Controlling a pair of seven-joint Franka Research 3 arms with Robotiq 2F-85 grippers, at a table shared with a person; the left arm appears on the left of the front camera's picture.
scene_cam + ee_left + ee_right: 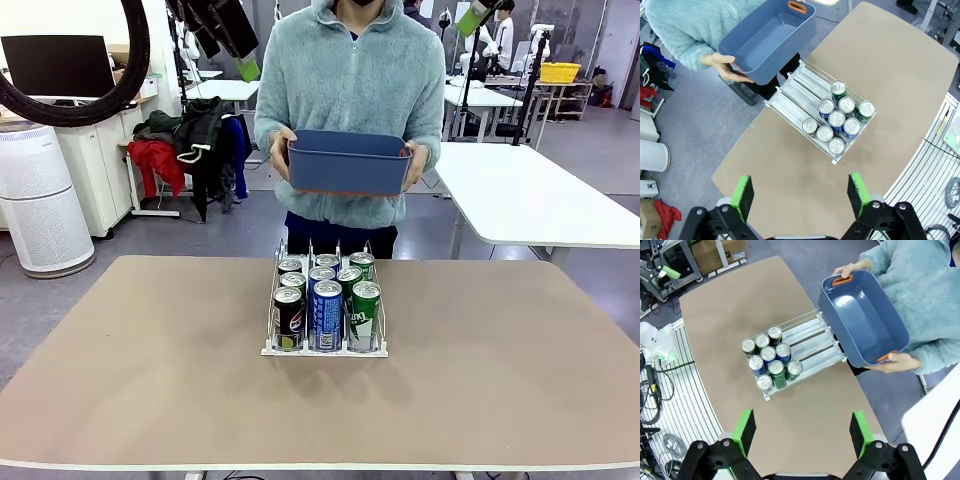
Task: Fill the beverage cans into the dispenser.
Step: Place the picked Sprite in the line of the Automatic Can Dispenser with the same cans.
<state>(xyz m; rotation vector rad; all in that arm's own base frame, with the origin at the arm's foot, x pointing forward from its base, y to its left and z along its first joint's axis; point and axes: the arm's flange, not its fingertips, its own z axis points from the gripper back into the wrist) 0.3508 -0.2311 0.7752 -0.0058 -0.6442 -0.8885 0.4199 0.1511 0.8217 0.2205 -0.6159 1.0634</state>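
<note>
Nine beverage cans (326,296) pack the front of the dispenser (272,330) at the tabletop's (140,380) middle, blocking my way there. Its rear lanes lie open; a person holds a dark blue bin (349,162) beyond the far edge.

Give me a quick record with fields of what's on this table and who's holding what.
Rack: clear three-lane wire dispenser on the tan table
Contents: nine slim aluminium drink cans, bunched at the front; black, blue and green lanes
Person: holds an empty dark blue plastic bin in both hands, off the table
Left end effector: open, holding nothing
Right end effector: open, holding nothing
</note>
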